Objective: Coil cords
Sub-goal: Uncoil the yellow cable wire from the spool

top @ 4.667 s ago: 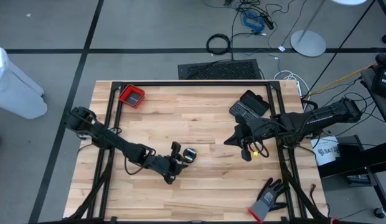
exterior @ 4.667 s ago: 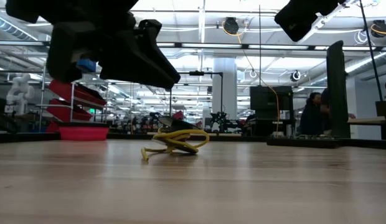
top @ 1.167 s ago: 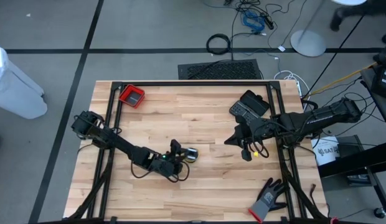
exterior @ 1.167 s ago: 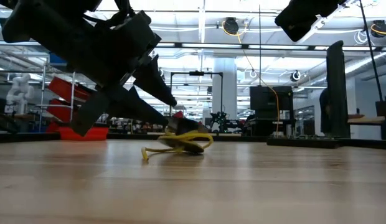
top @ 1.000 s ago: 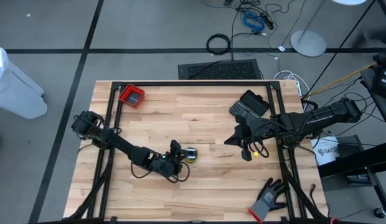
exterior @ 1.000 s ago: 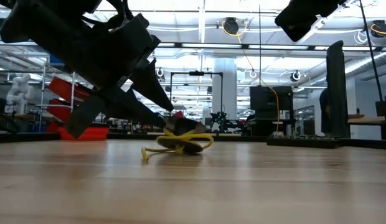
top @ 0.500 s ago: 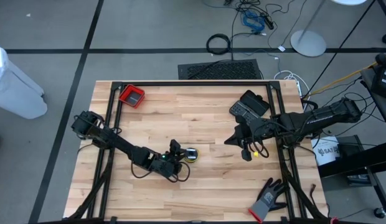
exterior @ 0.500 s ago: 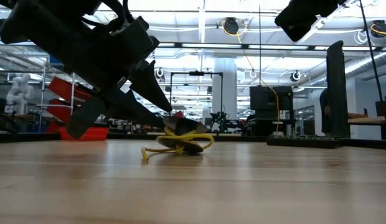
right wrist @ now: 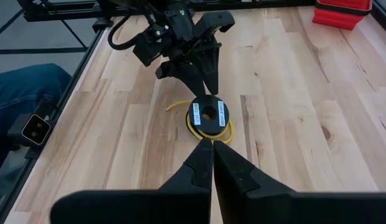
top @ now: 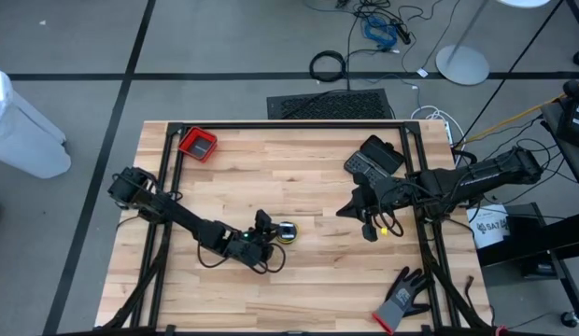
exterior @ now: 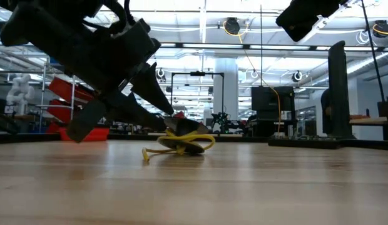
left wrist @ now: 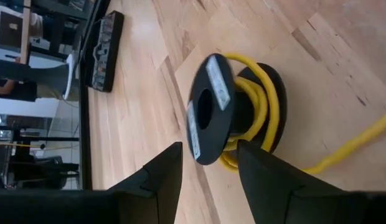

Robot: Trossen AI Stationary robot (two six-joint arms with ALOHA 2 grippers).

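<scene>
A big bright room with ceiling lights sits behind the wooden table (top: 299,177).

The left tool (top: 264,227) is low over the table, a bit toward 7 o'clock from the middle. Its two dark fingers (left wrist: 157,180) are spread apart, and nothing is between them. Their tips point at the cords (top: 285,231), which lie just beside the tool at its 3 o'clock side. The yellow cord (left wrist: 268,115) is wound around a small black spool (left wrist: 208,109) (it has white labels on it). One loose yellow end (exterior: 150,152) trails out flat on the wood. I cannot make out the black cord on its own.

The right tool (top: 367,229) hangs above the table, at about 3 o'clock from the middle and well apart from the cords. Its fingers (right wrist: 202,165) are pressed together with nothing in them.

A red tray (top: 197,144) sits near the 11 o'clock corner. A grey-black glove (top: 402,297) lies near the 5 o'clock corner.
</scene>
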